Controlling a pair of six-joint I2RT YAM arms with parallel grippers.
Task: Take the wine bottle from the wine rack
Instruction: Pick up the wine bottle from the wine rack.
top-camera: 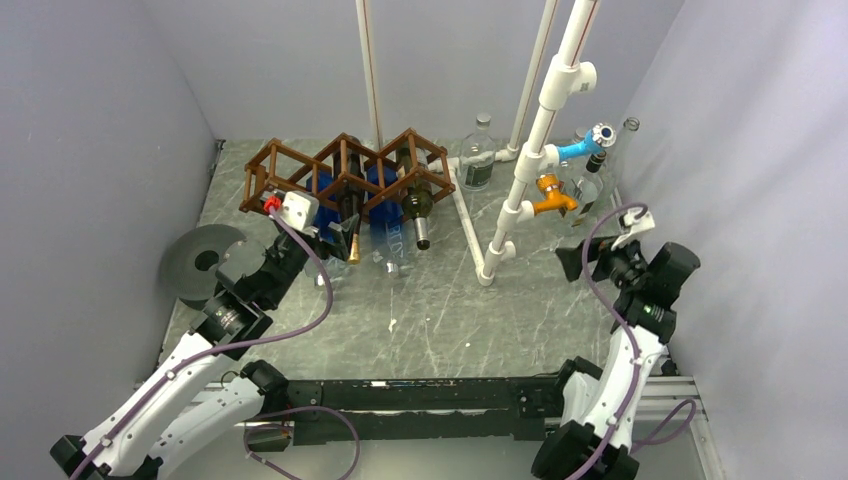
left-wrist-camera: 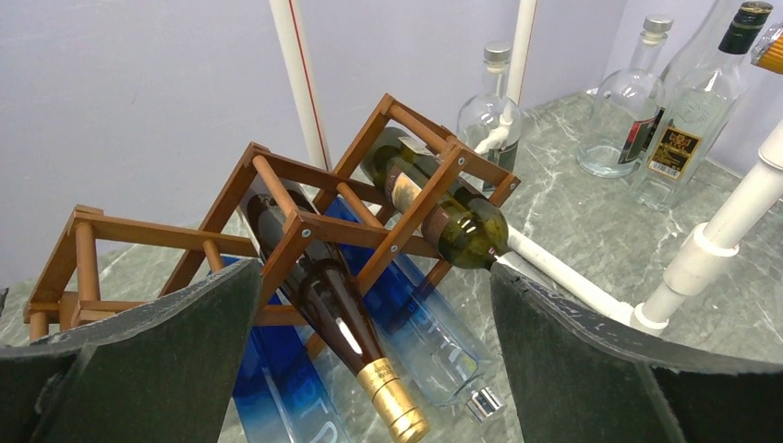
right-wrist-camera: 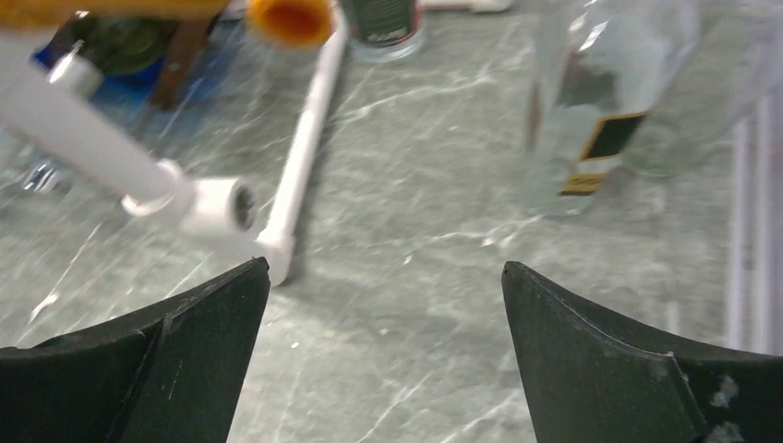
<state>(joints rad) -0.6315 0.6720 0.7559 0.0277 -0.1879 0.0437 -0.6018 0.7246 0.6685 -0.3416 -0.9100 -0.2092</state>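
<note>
Left claw [left-wrist-camera: 374, 269] is held wide, just short of the gold-capped wine bottle [left-wrist-camera: 319, 281], which lies sloped in the wine rack [left-wrist-camera: 297, 224], neck outward. The neck should be straddled squarely, then drawn out along its slope. The marbled grey surface [left-wrist-camera: 591, 231] is enclosed by pale walls [left-wrist-camera: 138, 92].
</note>
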